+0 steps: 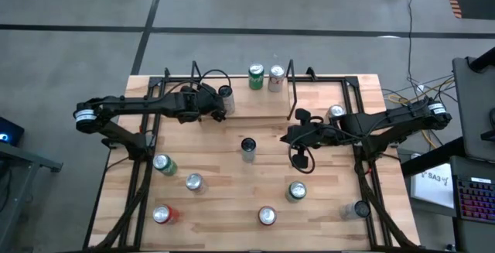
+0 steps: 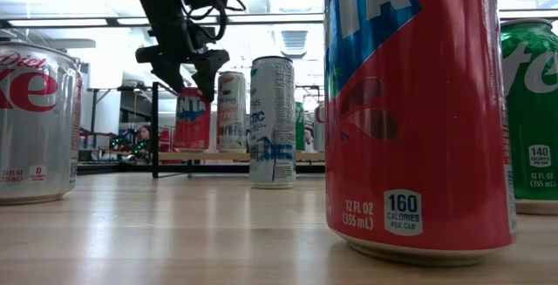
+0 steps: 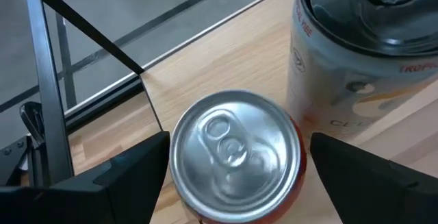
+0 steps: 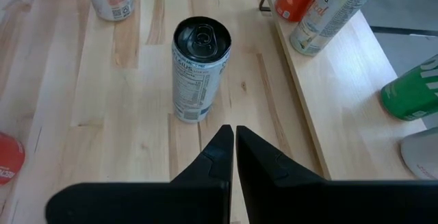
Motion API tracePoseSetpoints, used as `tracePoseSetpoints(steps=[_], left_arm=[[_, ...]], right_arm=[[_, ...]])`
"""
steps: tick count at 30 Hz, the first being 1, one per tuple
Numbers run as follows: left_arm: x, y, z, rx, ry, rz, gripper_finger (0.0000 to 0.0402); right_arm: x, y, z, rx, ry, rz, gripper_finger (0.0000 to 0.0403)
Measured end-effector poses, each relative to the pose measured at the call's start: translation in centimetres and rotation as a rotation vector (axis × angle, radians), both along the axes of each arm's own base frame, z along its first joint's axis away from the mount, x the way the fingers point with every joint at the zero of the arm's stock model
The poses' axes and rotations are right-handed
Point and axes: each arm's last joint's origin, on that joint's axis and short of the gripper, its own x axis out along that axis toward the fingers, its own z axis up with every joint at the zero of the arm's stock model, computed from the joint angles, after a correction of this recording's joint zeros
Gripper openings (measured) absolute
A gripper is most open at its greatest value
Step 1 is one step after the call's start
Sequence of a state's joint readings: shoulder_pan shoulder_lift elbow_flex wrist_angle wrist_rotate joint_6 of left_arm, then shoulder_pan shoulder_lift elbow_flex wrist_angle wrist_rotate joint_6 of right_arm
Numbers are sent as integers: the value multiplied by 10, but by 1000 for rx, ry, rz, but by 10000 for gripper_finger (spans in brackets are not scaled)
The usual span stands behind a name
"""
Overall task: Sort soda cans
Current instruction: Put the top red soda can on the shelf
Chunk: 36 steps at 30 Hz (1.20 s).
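A red soda can point(image 3: 236, 159) with a silver top stands on the raised wooden ledge point(image 1: 255, 107) at the table's far side, beside a taller white can point(image 3: 356, 53). My left gripper point(image 3: 236, 183) is open, one finger on each side of the red can's top; the low view shows it just above that can point(image 2: 192, 119). My right gripper point(image 4: 235, 133) hangs shut over the table's middle point(image 1: 288, 137), a little short of a slim black-topped can point(image 4: 198, 66) that stands upright on the table.
A green can point(image 1: 256, 76) and a white can point(image 1: 276, 77) stand at the ledge's far edge, another can point(image 1: 336, 114) at its right. Several cans are scattered over the near half, among them green point(image 1: 164, 164), red point(image 1: 267, 217) and silver point(image 1: 358, 209).
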State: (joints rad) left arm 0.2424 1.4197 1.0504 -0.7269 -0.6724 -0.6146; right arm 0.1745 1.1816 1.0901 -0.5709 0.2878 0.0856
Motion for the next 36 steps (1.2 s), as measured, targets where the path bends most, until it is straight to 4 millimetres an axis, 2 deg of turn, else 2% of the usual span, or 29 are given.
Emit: tracePoseSetpoints(steps=[13, 20, 27, 32, 36], left_arm=[[1, 0, 3, 4, -1, -8, 336], [3, 1, 23, 51, 2, -29, 336], [3, 0, 53, 89, 45, -55, 336], [8, -19, 75, 123, 83, -197, 316], [12, -48, 77, 176, 217, -456, 282]], right_arm=[[0, 0, 0, 6, -2, -5, 9], [0, 0, 0, 15, -3, -13, 9], [0, 0, 0, 15, -3, -13, 9], [0, 0, 0, 15, -4, -13, 9], [0, 0, 0, 17, -8, -14, 9]])
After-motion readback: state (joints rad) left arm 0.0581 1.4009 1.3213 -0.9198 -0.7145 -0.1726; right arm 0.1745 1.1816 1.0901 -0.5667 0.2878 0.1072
